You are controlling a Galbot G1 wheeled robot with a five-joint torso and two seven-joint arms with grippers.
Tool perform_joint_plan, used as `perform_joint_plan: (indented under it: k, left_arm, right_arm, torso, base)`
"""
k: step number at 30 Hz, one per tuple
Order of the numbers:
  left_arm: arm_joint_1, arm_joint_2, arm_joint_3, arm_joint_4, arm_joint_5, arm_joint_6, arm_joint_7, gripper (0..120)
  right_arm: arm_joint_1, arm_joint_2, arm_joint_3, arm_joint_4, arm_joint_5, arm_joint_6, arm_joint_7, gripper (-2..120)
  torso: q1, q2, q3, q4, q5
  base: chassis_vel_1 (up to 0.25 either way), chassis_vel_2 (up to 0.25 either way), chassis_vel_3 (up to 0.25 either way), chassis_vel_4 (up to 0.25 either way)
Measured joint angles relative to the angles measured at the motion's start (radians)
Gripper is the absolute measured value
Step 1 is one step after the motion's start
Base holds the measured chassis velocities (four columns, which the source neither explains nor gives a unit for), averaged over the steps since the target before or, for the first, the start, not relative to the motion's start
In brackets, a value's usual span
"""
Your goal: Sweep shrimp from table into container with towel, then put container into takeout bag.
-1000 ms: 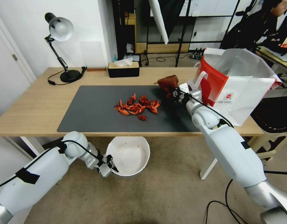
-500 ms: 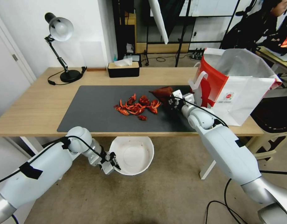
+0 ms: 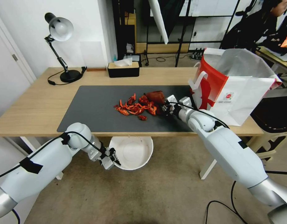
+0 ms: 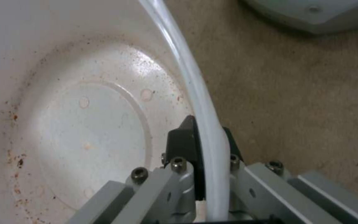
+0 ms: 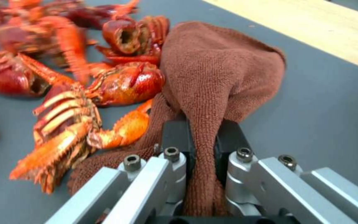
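Head overlooks table [image 3: 31, 109]; wrists close-up.

I brought the right gripper [image 3: 164, 108] leftward and down across the mat, dragging the towel [image 3: 155, 96] up against the shrimp [image 3: 135, 107]. My left gripper [image 3: 114, 158] lifted the container [image 3: 132, 152] closer under the table edge [image 3: 96, 134].

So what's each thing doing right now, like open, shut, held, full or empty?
Towel: pinched in the right gripper, touching the shrimp.
Shrimp: piled on the table's dark mat.
Container: empty, stained, rim clamped by the left gripper, held below the table edge.
Takeout bag: upright, mouth open.
Desk lamp: off.
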Motion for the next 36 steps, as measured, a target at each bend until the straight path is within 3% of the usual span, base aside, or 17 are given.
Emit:
perform_joint_plan:
  k: [18,36]
  left_arm:
    - [-0.012,0.001,-0.008,0.039,-0.029,0.009,-0.004,0]
    - [-0.027,-0.002,0.007,0.049,-0.046,0.022,-0.001,0]
  right_arm:
    - [-0.125,-0.070,-0.004,0.199,0.016,-0.005,-0.004,5]
    - [-0.262,-0.091,0.041,0.333,0.006,0.000,-0.002,5]
  torso:
    - [0.000,0.000,0.000,-0.0001,-0.0001]
    - [0.000,0.000,0.000,-0.0001,0.0000]
  base:
    - [0.000,0.000,0.000,0.000]
    - [0.000,0.000,0.000,0.000]
